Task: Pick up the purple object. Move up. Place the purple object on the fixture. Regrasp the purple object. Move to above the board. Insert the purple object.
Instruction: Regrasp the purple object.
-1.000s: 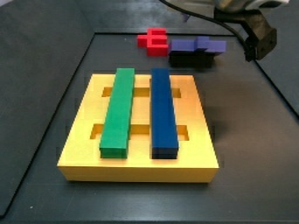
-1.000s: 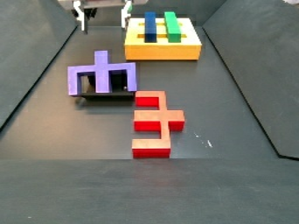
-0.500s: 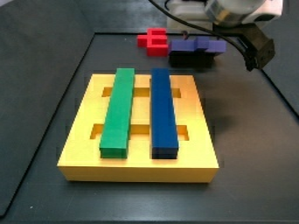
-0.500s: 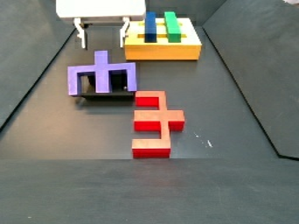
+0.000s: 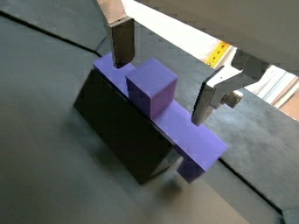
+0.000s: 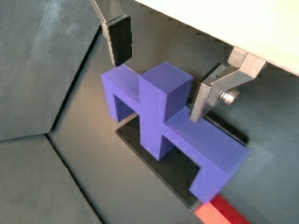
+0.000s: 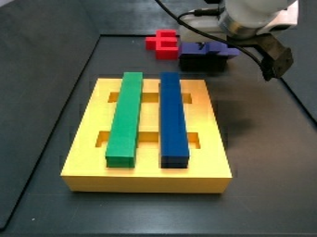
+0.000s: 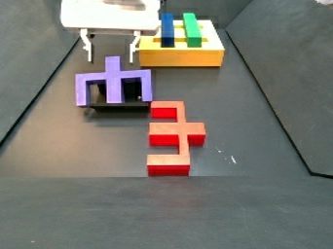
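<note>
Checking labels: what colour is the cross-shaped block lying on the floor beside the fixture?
Red, clearest in a side view; the open gripper hovers over the purple object.

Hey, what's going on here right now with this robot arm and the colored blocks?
The arm's gripper hangs open just above the purple object, a finger on either side of its raised stem, not gripping it. The purple object rests on the black fixture, beside a red block. The yellow board, carrying a green bar and a blue bar, has no purple piece in it yet. It looks set to regrasp.
</note>
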You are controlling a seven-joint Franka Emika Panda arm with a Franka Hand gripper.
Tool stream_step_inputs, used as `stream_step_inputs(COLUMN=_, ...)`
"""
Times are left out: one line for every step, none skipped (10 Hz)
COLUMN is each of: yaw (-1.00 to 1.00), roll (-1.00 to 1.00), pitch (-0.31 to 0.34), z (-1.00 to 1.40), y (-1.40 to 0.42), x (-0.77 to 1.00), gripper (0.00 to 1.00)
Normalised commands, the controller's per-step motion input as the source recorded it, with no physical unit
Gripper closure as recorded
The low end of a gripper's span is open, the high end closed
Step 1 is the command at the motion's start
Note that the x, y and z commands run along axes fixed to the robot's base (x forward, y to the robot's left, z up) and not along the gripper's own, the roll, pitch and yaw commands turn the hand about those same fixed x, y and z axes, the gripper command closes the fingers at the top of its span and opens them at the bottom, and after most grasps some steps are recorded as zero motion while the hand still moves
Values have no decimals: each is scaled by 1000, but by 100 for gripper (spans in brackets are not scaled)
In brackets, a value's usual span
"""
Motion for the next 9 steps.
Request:
stream_step_inputs(yaw=0, roll=440, pitch=3, z=-183, y=51, x=277, gripper=0)
stream_step_inputs(yaw=0, roll=443, pitch=40, z=-151, y=57, x=231, gripper=0)
stream_step_inputs(yaw=0, roll=429, pitch=74, z=-94, y=66, x=66, gripper=0)
stream_step_inputs(yaw=0, roll=271, pitch=9, z=-103, y=0, x=-17, gripper=0)
stream_step_inputs(yaw=0, roll=51, pitch=0, z=0, y=0, x=-131, gripper=0)
stream_step_inputs(yaw=0, roll=0, pitch=6, z=0, y=0, x=0, gripper=0)
stream_step_inputs(yaw=0, roll=0, pitch=0, z=0, y=0, x=0, gripper=0)
stream_step_inputs(yaw=0, roll=0, pitch=0, z=0, y=0, x=0, gripper=100)
stream_step_inputs(yaw=0, roll=0, pitch=0, z=0, y=0, x=0, gripper=100)
